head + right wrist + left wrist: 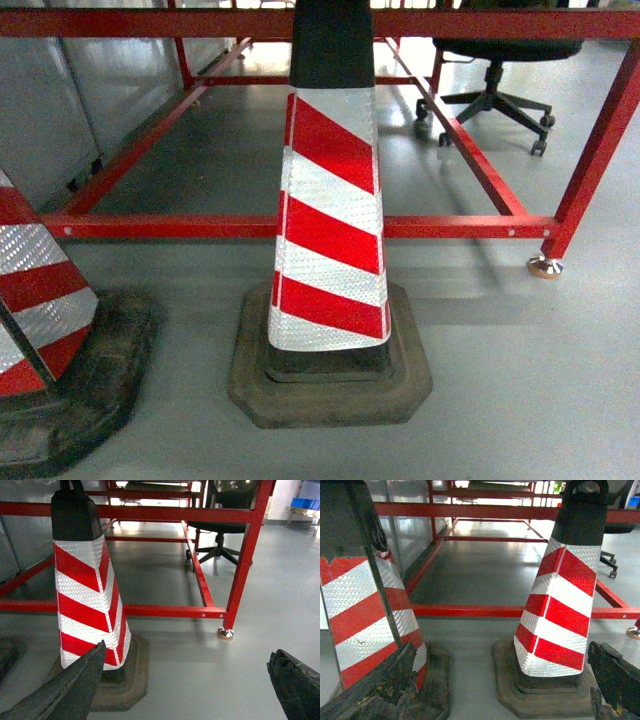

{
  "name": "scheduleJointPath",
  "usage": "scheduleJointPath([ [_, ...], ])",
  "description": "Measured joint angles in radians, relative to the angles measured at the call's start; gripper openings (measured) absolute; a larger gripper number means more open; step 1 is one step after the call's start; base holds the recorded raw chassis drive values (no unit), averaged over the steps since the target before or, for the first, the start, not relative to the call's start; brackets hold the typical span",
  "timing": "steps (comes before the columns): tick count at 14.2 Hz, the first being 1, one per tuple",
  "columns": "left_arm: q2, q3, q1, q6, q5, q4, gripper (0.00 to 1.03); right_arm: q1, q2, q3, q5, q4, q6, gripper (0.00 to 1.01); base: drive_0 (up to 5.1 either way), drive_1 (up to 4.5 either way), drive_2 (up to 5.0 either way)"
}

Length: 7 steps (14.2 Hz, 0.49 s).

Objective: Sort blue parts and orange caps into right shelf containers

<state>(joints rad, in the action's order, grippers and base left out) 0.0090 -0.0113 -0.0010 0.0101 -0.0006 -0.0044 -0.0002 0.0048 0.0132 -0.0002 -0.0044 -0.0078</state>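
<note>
Straight ahead of us on the grey floor stands a red-and-white striped reflective traffic cone on a black rubber base [330, 250], with a second striped cone of the same kind [40, 320] at the near left. Behind them runs a red-painted steel frame [300, 227], low to the floor, and a black office chair on castors [495, 90] sits at the far right.

Our left hand [490, 695] is spread wide, its worn black fingers [380, 690] at the bottom corners of the left wrist view, with nothing between them. Our right hand [185, 690] is likewise spread and empty.

We see no blue parts and no orange caps anywhere. Far off at the top right of the right wrist view lies a bright blue shape [306, 503], which may be one of the crates, though it is too small to tell.

We judge that sorting has not begun and that the step in hand is driving to the work area. To do it well, we should steer clear of both cones and the frame's foot, keep both arms tucked low, and turn right toward that blue shape.
</note>
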Motion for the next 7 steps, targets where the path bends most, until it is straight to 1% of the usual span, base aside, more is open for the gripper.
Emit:
scheduleJointPath([
  [7, 0.000, 0.000, 0.000, 0.000, -0.002, -0.002, 0.98, 0.000, 0.000, 0.000, 0.000, -0.002, 0.000, 0.98, 0.0, 0.00, 0.0],
])
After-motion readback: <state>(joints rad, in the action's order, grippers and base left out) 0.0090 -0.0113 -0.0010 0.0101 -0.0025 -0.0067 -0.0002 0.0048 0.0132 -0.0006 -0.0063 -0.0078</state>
